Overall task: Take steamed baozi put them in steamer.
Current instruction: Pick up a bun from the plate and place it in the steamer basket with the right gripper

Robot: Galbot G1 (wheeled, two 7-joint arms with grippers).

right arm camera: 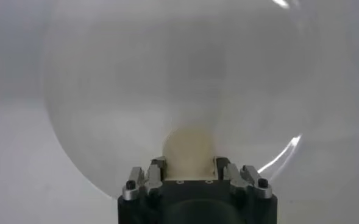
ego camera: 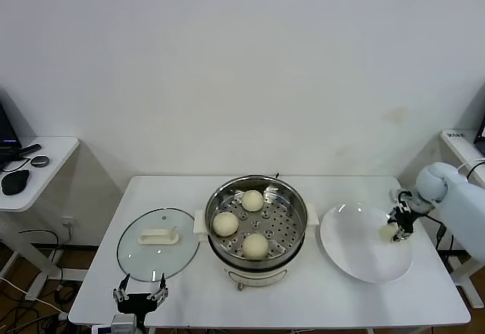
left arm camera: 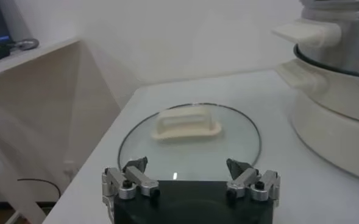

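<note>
Stainless-steel steamer [ego camera: 257, 224] at the worktop [ego camera: 318, 292] centre, three steamed baozi [ego camera: 255, 245] on its perforated tray. Right of the steamer, on the white plate [ego camera: 356, 254], the right claw [ego camera: 396, 229] stands with fingers set close on either side of the fourth bun [right arm camera: 189, 150], apparently clamped on it. Left of the steamer, the left claw [left arm camera: 191, 179] waits spread apart, just short of the glass lid [ego camera: 158, 243]. Risk: soft dough may dent or slip in the lift; a low carry could strike the steamer's rim.
</note>
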